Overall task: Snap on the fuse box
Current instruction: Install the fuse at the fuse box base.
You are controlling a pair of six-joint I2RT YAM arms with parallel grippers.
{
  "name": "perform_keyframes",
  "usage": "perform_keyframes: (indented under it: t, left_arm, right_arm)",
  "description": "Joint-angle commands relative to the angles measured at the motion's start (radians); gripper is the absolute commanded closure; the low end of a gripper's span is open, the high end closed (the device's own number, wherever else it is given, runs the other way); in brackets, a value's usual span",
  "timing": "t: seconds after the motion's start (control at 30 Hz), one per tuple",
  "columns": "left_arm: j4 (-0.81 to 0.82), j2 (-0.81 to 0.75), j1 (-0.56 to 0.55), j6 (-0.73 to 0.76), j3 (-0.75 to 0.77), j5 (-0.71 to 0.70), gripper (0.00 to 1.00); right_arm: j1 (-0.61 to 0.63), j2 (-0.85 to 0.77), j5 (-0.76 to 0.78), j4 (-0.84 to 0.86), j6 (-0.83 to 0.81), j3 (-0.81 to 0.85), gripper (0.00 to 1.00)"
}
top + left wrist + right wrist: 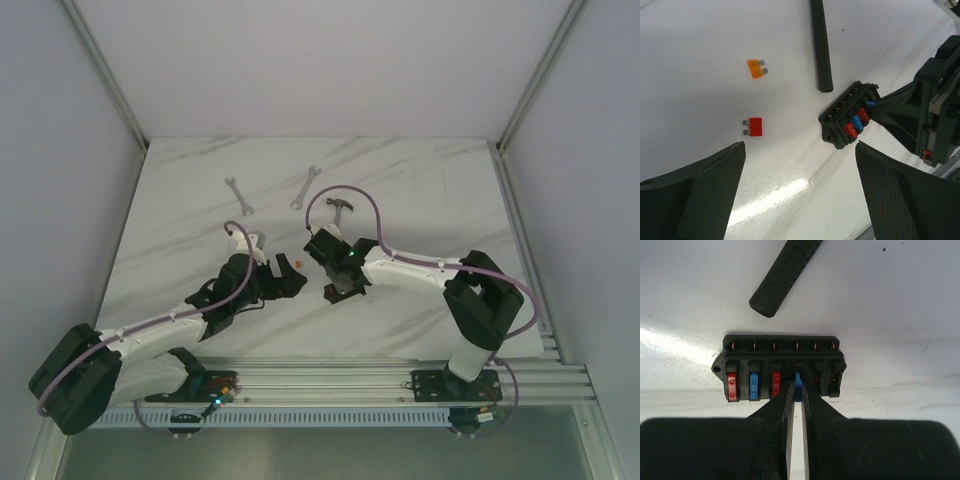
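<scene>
The fuse box (pixel 780 365) is a small black box lying on the white table; it also shows in the left wrist view (pixel 847 117) and the top view (pixel 331 294). Red, blue and red fuses sit in its first three slots. My right gripper (pixel 798 390) is shut on a blue fuse (pixel 798 382) standing in the fourth slot; the last two slots are empty. My left gripper (pixel 800 150) is open and empty, just left of the box (pixel 285 278). A loose red fuse (pixel 754 127) and a loose orange fuse (pixel 756 68) lie beyond it.
A hammer with a black handle (pixel 785 275) lies just behind the fuse box, its head (pixel 340 205) farther back. Two wrenches (pixel 238 195) (pixel 306 187) lie at the back of the table. Metal rails (pixel 400 375) run along the near edge.
</scene>
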Motion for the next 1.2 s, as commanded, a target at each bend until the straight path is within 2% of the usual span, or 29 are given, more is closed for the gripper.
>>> perform_keyframes:
  t: [0.0,0.27,0.47,0.8,0.97,1.17]
  left_arm:
    - [-0.026,-0.044,0.004,-0.015,-0.014,-0.018,0.00]
    - [-0.067,-0.111,0.006,-0.015,-0.017,-0.024,0.00]
    - [-0.084,-0.114,0.006,-0.028,-0.004,-0.003,0.00]
    - [-0.090,-0.119,0.005,-0.070,-0.009,0.050,0.00]
    - [-0.086,-0.091,0.004,-0.079,-0.001,0.096,0.00]
    - [-0.032,-0.033,-0.024,-0.096,0.002,0.139,0.04]
  right_arm:
    - [0.001,0.118,-0.180,-0.121,0.068,-0.076,1.00]
    - [0.002,-0.007,-0.155,-0.174,0.126,0.027,0.76]
    - [0.001,-0.061,-0.136,-0.197,0.173,0.066,0.61]
    - [0.001,-0.094,-0.159,-0.227,0.265,0.125,0.62]
    - [-0.007,-0.084,-0.137,-0.253,0.333,0.128,0.69]
    - [-0.022,-0.073,-0.139,-0.262,0.353,0.120,0.74]
